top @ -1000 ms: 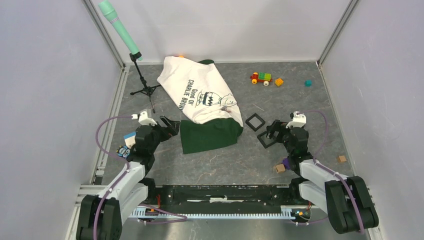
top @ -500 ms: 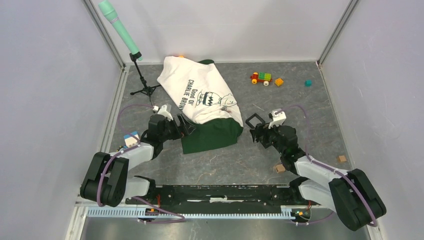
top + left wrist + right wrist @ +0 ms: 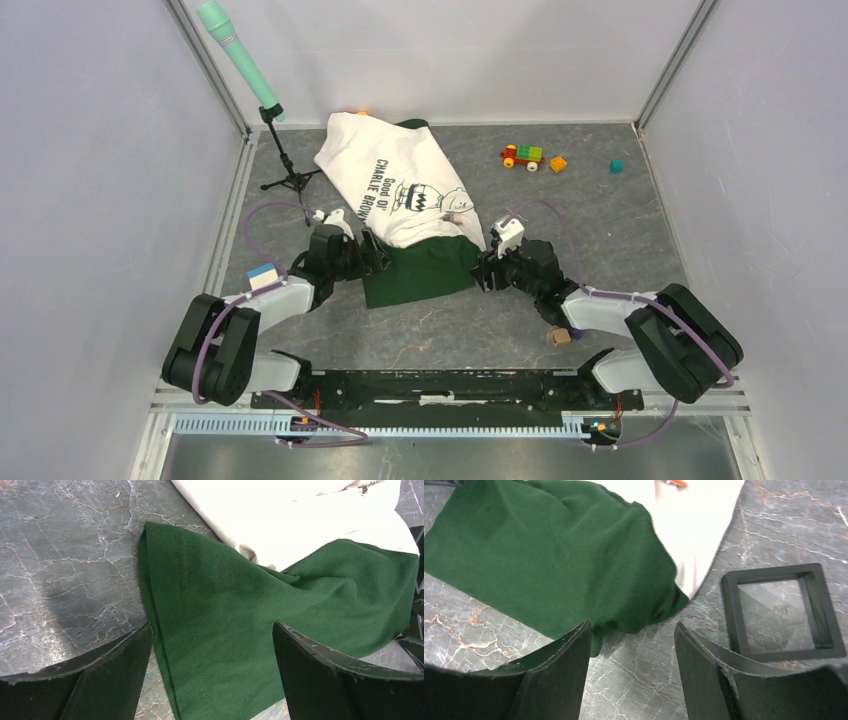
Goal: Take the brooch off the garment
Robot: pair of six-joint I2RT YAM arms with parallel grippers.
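The garment [image 3: 395,185] lies spread at mid table, white with a black cartoon print, its dark green part [image 3: 420,272] nearest me. A small dark brooch [image 3: 452,213] sits on the white cloth right of the print; a bit of it shows as a chain-like piece [image 3: 367,486] in the left wrist view. My left gripper [image 3: 372,255] [image 3: 212,630] is open, its fingers straddling the green hem's left edge. At the green part's right corner my right gripper [image 3: 483,270] [image 3: 631,627] is open, and the green cloth [image 3: 549,565] reaches its left finger.
A black square frame [image 3: 784,653] lies just right of the right gripper. A tripod [image 3: 290,180] holding a mint cylinder [image 3: 238,55] stands at the back left. A toy car [image 3: 522,155], an orange block [image 3: 557,164] and a teal block [image 3: 616,166] lie at the back right. A wooden cube [image 3: 558,337] sits near the right arm.
Both arms have reached inward to the garment's green part, the left to its left edge, the right to its right corner. The right gripper's jaws have narrowed.
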